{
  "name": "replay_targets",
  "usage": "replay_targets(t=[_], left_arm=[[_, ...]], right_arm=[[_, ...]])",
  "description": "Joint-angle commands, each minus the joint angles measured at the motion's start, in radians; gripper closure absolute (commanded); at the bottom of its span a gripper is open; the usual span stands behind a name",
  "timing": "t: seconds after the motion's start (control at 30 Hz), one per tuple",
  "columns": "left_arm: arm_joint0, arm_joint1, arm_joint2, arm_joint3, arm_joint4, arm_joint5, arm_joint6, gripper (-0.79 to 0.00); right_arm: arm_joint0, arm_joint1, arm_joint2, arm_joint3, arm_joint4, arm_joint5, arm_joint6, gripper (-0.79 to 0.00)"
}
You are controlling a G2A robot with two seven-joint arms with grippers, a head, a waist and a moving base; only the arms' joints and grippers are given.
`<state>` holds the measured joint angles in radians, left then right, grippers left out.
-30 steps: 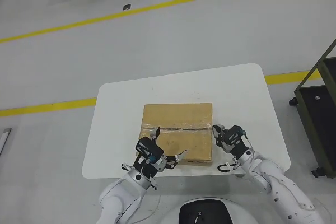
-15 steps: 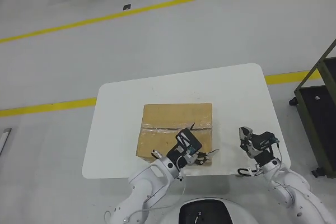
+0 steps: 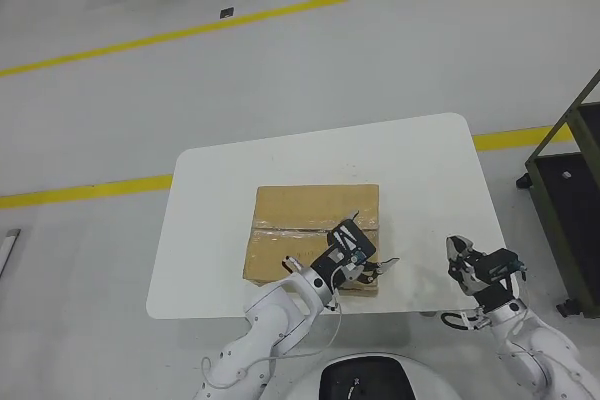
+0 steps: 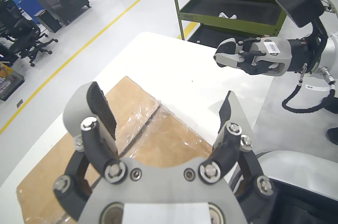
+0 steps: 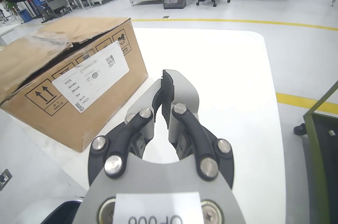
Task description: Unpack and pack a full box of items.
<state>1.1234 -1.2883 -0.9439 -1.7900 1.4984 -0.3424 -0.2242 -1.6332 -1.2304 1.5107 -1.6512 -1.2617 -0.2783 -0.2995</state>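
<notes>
desk (image 3: 430, 170): white, rounded corners | box (image 3: 315, 215): cardboard, taped top, mid-desk | left pincer (image 4: 161, 101): wide, over box's near right corner | right pincer (image 5: 165, 82): pressed together, empty, above desk's near right corner | room: grey floor (image 3: 100, 100), yellow lines (image 3: 70, 192), green cart (image 3: 585, 215) at right
</notes>
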Motion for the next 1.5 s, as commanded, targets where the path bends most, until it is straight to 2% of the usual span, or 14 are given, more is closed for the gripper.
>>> replay_targets(t=[0.0, 0.17, 0.4, 0.63, 0.67, 0.7, 0.73, 0.77, 0.87, 0.97, 1.17, 1.23, 1.43, 1.47], left_arm=[[0.0, 0.0, 0.0, 0.0, 0.0, 0.0, 0.0, -0.785], [-0.021, -0.005, 0.01, 0.012, 0.045, 0.027, -0.016, -0.785], [-0.068, -0.013, 0.037, 0.035, 0.139, 0.023, -0.15, -0.785], [-0.071, -0.019, 0.042, 0.063, 0.185, 0.054, -0.248, -0.745], [-0.07, -0.02, 0.04, 0.066, 0.184, 0.055, -0.259, -0.77], [-0.07, -0.02, 0.037, 0.069, 0.19, 0.06, -0.268, -0.739], [-0.069, -0.02, 0.036, 0.072, 0.195, 0.061, -0.276, -0.653], [-0.069, -0.021, 0.035, 0.071, 0.199, 0.062, -0.281, -0.613], [-0.069, -0.021, 0.033, 0.066, 0.238, 0.065, -0.287, -0.634], [-0.07, -0.02, 0.034, 0.06, 0.278, 0.056, -0.283, -0.73], [-0.061, -0.016, 0.048, 0.046, 0.38, 0.017, -0.26, -0.757], [-0.054, -0.015, 0.048, 0.04, 0.391, 0.01, -0.255, -0.693], [-0.048, -0.018, 0.054, 0.041, 0.419, -0.006, -0.251, -0.705], [-0.048, -0.019, 0.056, 0.044, 0.416, -0.006, -0.252, -0.68]], right_arm=[[-0.003, 0.0, 0.001, -0.005, 0.0, -0.001, 0.0, 0.0], [-0.002, 0.0, -0.004, -0.012, -0.004, 0.0, 0.004, 0.0], [0.001, -0.001, -0.011, -0.013, -0.007, 0.005, 0.005, 0.0], [0.006, -0.001, -0.016, -0.005, -0.012, 0.009, 0.004, 0.0], [0.006, -0.001, -0.017, -0.003, -0.011, 0.009, 0.003, 0.0], [0.006, -0.001, -0.017, -0.001, -0.011, 0.009, 0.002, 0.0], [0.006, -0.001, -0.018, 0.001, -0.011, 0.008, 0.002, 0.0], [0.007, -0.001, -0.018, 0.002, -0.01, 0.01, 0.001, 0.0], [0.006, -0.001, -0.02, 0.003, -0.008, 0.01, -0.002, 0.0], [0.004, -0.002, -0.021, 0.001, -0.008, 0.011, -0.004, 0.0], [0.0, -0.003, -0.025, -0.007, -0.004, 0.017, -0.005, 0.0], [-0.001, -0.003, -0.026, -0.009, -0.003, 0.016, -0.006, 0.0], [-0.003, -0.003, -0.029, -0.014, -0.006, 0.02, -0.007, 0.0], [-0.004, -0.003, -0.03, -0.015, -0.007, 0.02, -0.007, 0.0]])
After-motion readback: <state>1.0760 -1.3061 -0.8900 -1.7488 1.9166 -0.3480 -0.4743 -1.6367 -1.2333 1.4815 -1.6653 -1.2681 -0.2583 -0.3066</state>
